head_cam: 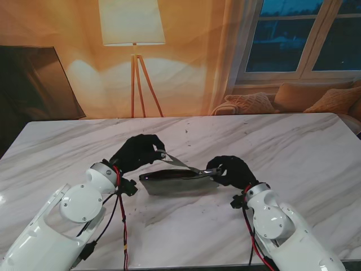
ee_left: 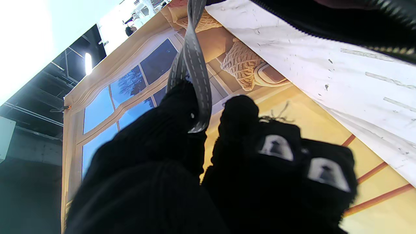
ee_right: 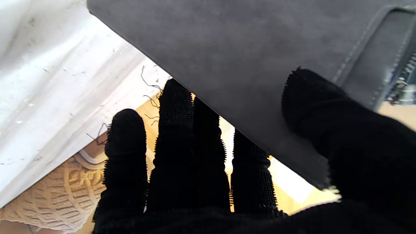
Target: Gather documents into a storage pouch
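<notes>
A dark grey zip pouch (head_cam: 177,183) sits in the middle of the marble table (head_cam: 293,147), nearer to me, between my two black-gloved hands. My left hand (head_cam: 138,152) is shut on the pouch's grey strap (head_cam: 176,162), which runs taut from the fingers to the pouch. In the left wrist view the strap (ee_left: 195,65) is pinched between thumb and fingers (ee_left: 237,110). My right hand (head_cam: 231,169) grips the pouch's right end. In the right wrist view the thumb presses on the pouch's grey face (ee_right: 227,48) beside the zip (ee_right: 403,81). A dark red document shows inside the open pouch.
Beyond the table's far edge stand a floor lamp (head_cam: 134,34), a sofa with knitted cushions (head_cam: 251,103) and a window (head_cam: 304,34). A dark panel (head_cam: 34,82) leans at the far left. Red and black cables (head_cam: 121,226) hang from my left wrist.
</notes>
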Controlling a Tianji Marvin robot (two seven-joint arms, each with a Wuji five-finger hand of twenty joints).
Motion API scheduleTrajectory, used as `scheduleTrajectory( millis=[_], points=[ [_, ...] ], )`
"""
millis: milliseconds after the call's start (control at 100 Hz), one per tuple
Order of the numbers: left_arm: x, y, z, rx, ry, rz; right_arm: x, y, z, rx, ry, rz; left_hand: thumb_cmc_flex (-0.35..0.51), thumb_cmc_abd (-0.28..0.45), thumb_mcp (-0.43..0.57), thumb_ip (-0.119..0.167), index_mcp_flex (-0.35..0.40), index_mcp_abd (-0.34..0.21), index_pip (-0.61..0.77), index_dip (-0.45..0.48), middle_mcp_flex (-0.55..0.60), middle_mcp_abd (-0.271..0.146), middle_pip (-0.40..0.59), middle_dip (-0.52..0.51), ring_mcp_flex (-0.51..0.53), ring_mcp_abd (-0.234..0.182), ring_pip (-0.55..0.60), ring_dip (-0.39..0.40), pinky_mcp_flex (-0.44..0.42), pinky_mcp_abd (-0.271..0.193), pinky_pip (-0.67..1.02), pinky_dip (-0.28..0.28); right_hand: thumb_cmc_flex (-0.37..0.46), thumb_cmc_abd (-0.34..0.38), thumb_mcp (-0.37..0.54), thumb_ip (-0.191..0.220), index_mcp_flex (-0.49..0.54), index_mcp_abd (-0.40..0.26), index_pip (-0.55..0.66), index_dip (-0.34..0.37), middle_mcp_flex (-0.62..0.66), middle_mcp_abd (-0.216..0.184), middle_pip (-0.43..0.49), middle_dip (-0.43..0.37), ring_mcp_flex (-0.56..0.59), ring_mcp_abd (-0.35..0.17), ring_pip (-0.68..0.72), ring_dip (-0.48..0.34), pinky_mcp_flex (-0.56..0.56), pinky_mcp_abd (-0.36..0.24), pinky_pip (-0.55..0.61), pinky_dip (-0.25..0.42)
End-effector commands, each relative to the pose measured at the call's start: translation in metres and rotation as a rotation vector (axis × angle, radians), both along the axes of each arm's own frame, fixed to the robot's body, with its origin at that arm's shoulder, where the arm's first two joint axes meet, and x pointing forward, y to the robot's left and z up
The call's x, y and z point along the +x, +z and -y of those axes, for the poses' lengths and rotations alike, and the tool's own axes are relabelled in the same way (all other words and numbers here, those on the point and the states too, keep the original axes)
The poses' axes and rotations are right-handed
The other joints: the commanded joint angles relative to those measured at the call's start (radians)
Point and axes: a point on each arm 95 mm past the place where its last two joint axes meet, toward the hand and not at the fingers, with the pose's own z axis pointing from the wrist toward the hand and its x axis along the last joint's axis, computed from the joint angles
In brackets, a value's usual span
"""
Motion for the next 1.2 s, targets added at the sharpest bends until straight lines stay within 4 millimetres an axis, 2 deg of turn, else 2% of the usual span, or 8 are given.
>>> scheduleTrajectory(
  millis=[0, 120, 160, 220, 260, 500, 700, 1190],
  points=[
    [0.002, 0.0, 0.003, -0.006, -0.008, -0.011, 0.002, 0.011, -0.002, 0.001, 0.02, 0.029, 0.057, 0.049, 0.077, 0.045, -0.014, -0.039, 0.022, 0.018, -0.006, 0.012, 0.017, 0.013, 0.009, 0.154, 0.027, 0.007, 0.033, -0.145, 0.147, 0.02, -0.03, -0.042, 0.043, 0.022, -0.02, -0.017, -0.012, 0.022, -0.009, -0.013, 0.017, 0.019, -0.004, -0.037, 0.024, 0.029, 0.004, -0.029, 0.0, 0.038],
    [0.004, -0.001, 0.004, -0.009, -0.004, -0.013, 0.002, 0.016, -0.005, 0.005, 0.045, 0.047, 0.056, 0.049, 0.078, 0.045, -0.013, -0.039, 0.022, 0.018, -0.006, 0.012, 0.017, 0.013, 0.01, 0.155, 0.027, 0.006, 0.033, -0.145, 0.147, 0.02, -0.027, -0.037, 0.039, 0.021, 0.012, -0.104, -0.004, 0.044, 0.053, -0.013, 0.038, 0.041, 0.066, -0.045, 0.149, 0.09, 0.072, -0.036, 0.074, 0.086],
    [0.005, -0.001, 0.004, -0.01, -0.002, -0.015, 0.002, 0.016, -0.006, 0.008, 0.051, 0.051, 0.056, 0.048, 0.078, 0.045, -0.013, -0.038, 0.023, 0.019, -0.006, 0.012, 0.017, 0.013, 0.009, 0.155, 0.027, 0.006, 0.033, -0.145, 0.147, 0.02, 0.009, -0.039, 0.02, -0.084, 0.025, -0.146, 0.058, -0.021, 0.084, -0.016, 0.046, 0.057, 0.085, -0.048, 0.183, 0.103, 0.09, -0.038, 0.095, 0.095],
    [0.006, -0.002, 0.004, -0.013, 0.003, -0.017, 0.001, 0.016, -0.009, 0.012, 0.057, 0.056, 0.056, 0.048, 0.079, 0.045, -0.014, -0.038, 0.022, 0.019, -0.006, 0.012, 0.017, 0.013, 0.009, 0.155, 0.027, 0.006, 0.034, -0.145, 0.147, 0.02, 0.059, -0.025, -0.002, -0.128, 0.04, -0.189, 0.175, -0.111, 0.144, -0.017, 0.065, 0.069, 0.132, -0.05, 0.224, 0.111, 0.131, -0.035, 0.129, 0.096],
    [0.006, -0.003, 0.004, -0.014, 0.005, -0.018, 0.001, 0.015, -0.01, 0.02, 0.057, 0.054, 0.056, 0.048, 0.079, 0.045, -0.014, -0.039, 0.022, 0.019, -0.006, 0.012, 0.017, 0.013, 0.009, 0.155, 0.027, 0.006, 0.034, -0.145, 0.147, 0.02, 0.091, -0.002, -0.012, -0.12, 0.056, -0.203, 0.267, -0.183, 0.2, -0.013, 0.073, 0.123, 0.17, -0.048, 0.259, 0.115, 0.163, -0.033, 0.159, 0.091],
    [0.006, -0.007, -0.001, -0.014, 0.028, -0.016, -0.001, 0.006, -0.016, 0.063, 0.037, 0.034, 0.054, 0.047, 0.081, 0.045, -0.012, -0.039, 0.023, 0.019, -0.004, 0.012, 0.017, 0.013, 0.009, 0.155, 0.028, 0.005, 0.034, -0.144, 0.147, 0.019, 0.245, 0.074, 0.003, -0.09, 0.262, -0.159, 0.389, -0.266, 0.362, 0.002, 0.047, 0.133, 0.303, -0.046, 0.363, 0.051, 0.289, -0.038, 0.258, 0.052],
    [0.003, -0.012, -0.007, -0.001, 0.051, -0.019, -0.003, 0.004, -0.015, 0.087, 0.015, 0.047, 0.052, 0.046, 0.084, 0.045, -0.013, -0.04, 0.023, 0.02, -0.004, 0.011, 0.017, 0.012, 0.011, 0.155, 0.027, 0.004, 0.035, -0.142, 0.147, 0.018, 0.304, 0.063, 0.013, -0.077, 0.335, -0.127, 0.393, -0.225, 0.394, 0.018, 0.073, 0.116, 0.36, -0.06, 0.37, 0.028, 0.358, -0.044, 0.258, 0.018],
    [0.001, -0.019, -0.037, 0.068, 0.143, -0.033, -0.003, 0.003, -0.003, 0.089, -0.032, 0.084, 0.037, 0.036, 0.106, 0.046, -0.008, -0.037, 0.026, 0.019, 0.014, 0.006, 0.039, 0.02, 0.041, 0.134, 0.054, -0.001, 0.071, -0.158, 0.17, 0.006, 0.323, -0.007, 0.082, -0.081, 0.4, -0.1, 0.391, -0.155, 0.419, 0.027, 0.108, 0.098, 0.392, -0.061, 0.373, 0.009, 0.404, -0.029, 0.234, -0.019]
  ],
)
